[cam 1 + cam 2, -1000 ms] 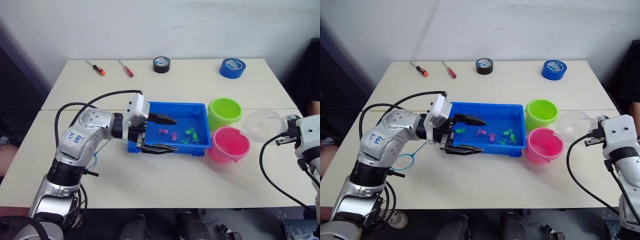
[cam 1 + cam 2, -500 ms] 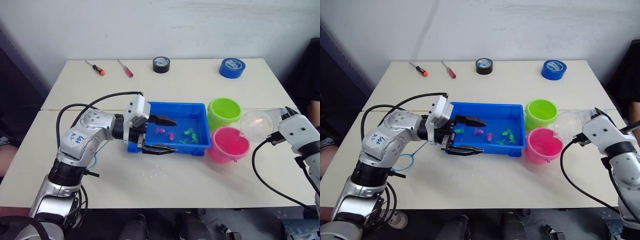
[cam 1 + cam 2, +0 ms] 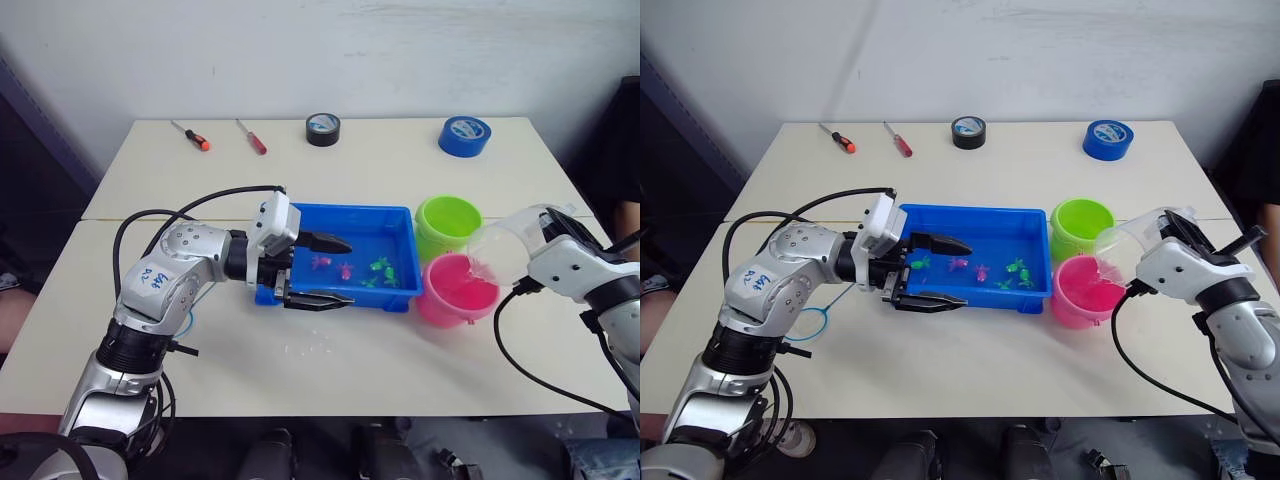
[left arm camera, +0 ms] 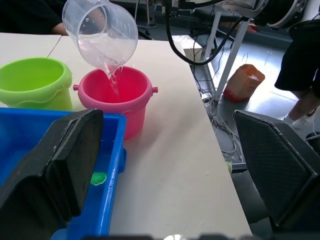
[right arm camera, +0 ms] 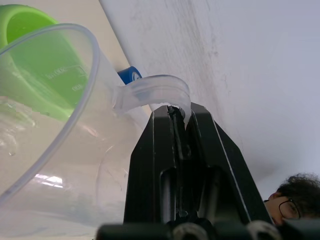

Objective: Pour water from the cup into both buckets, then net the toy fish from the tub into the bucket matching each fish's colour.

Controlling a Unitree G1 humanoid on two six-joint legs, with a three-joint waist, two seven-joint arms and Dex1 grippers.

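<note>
A: Where is the tub (image 3: 345,262) sitting against the buckets?

B: Just left of them. The right gripper (image 5: 180,122), clamped on the cup's (image 3: 508,252) handle, is tipping it over the pink bucket (image 3: 458,290); water is falling in.

A: And the green bucket (image 3: 449,226)?

B: Just behind the pink, slightly to its left. The left gripper (image 3: 318,269) is hanging with jaws apart at the tub's left end.

A plain white wall (image 3: 400,50) stands just behind 2 cream tables (image 3: 380,165) pushed together. Beside the tables, grey floor (image 4: 260,75) holds an orange bag (image 4: 243,81).
</note>
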